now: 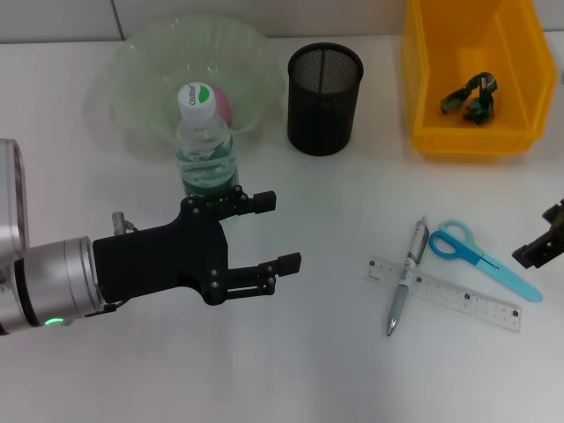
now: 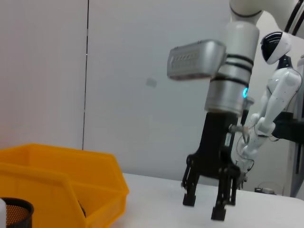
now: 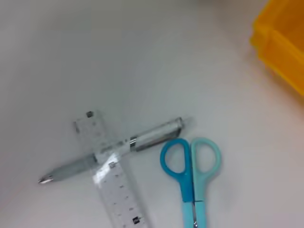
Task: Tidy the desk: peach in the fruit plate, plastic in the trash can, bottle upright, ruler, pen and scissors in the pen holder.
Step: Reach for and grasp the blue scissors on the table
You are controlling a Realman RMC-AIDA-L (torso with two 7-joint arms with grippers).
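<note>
Taking the pen holder as the landmark, the fruit plate sits to its left with the peach already in it, and the bottle stands upright at the plate's near edge. The left pincer hangs nearer the robot than the bottle, just clear of it, fingers spread and holding nothing.

To the right of the holder is the yellow trash can, with the crumpled plastic lying inside. That leaves, by my reading, only the three stationery items.

They lie on the worktop to the right of the holder and nearer the robot. The pen comes first, its long axis running roughly toward and away from the holder, tip pointing at the robot, and it lies across the left end of the ruler. The ruler's long axis runs crosswise, sloping down to the right. The scissors lie just right of the pen, handles toward the holder, blades pointing away to the right.

The right pincer sits farthest right, just beyond the scissor blades, released with its fingers apart and empty. It is the nearer arm for all three.
</note>
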